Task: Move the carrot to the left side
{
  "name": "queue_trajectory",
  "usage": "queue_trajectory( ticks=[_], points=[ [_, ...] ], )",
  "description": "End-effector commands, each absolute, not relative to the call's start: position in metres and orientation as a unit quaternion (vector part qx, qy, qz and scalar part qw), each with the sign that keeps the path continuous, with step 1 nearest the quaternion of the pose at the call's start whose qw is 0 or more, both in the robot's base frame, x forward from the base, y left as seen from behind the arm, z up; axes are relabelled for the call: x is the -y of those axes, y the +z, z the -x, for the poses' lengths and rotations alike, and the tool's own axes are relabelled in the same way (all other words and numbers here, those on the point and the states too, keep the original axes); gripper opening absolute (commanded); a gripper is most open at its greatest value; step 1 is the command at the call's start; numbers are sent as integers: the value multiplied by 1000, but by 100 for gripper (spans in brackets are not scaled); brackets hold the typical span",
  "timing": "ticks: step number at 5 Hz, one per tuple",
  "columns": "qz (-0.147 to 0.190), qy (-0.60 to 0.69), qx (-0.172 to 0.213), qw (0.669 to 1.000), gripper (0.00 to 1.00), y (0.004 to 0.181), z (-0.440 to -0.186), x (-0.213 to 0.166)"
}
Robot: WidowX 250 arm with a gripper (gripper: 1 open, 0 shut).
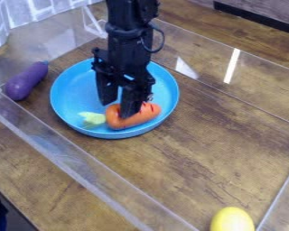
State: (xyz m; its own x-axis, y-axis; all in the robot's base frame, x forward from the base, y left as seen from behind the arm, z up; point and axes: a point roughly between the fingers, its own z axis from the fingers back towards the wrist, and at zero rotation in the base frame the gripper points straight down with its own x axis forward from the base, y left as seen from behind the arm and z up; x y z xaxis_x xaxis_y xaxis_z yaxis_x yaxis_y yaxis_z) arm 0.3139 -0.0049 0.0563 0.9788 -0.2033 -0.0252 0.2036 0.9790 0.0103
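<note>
one carrot (133, 116), orange with dark lines and one pale green leafy tip (93, 118), lies in the one blue bowl (76, 106). it sits in the near part of the bowl, its leafy tip towards the left and its orange body reaching towards the right side of the bowl.

there is one black robot arm (130, 11), coming in from the far side, and it ends in one pincer (122, 105). the pincer is down inside the bowl, over and around the carrot, and its dark parts hide some of the bowl's inside and a bit of the carrot. i cannot tell whether it is released or clenched on the carrot; the dark fingers blend together there.

one purple eggplant (26, 81) lies to the left of the bowl, apart from it. one yellow lemon-like object (231, 220) is at the near right, well apart from the bowl and cut off by the bottom edge of the view. that makes three toy foods and one bowl in sight.

the wooden tabletop (208, 135) carries the bowl. a clear strip (80, 167) runs slantwise across the near left, passing just beside the bowl, between it and the near left corner. two bright patches of glare shine on the far side, right of the arm.
</note>
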Motion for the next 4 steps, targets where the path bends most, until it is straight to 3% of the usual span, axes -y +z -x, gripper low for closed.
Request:
queue_trajectory(
  ticks=[1,2,4],
  points=[
    [-7,-86,20,996,0,72,-325,9],
    [-4,-63,19,998,100,68,-329,10],
    [3,-50,23,999,100,56,-345,5]
  ],
)
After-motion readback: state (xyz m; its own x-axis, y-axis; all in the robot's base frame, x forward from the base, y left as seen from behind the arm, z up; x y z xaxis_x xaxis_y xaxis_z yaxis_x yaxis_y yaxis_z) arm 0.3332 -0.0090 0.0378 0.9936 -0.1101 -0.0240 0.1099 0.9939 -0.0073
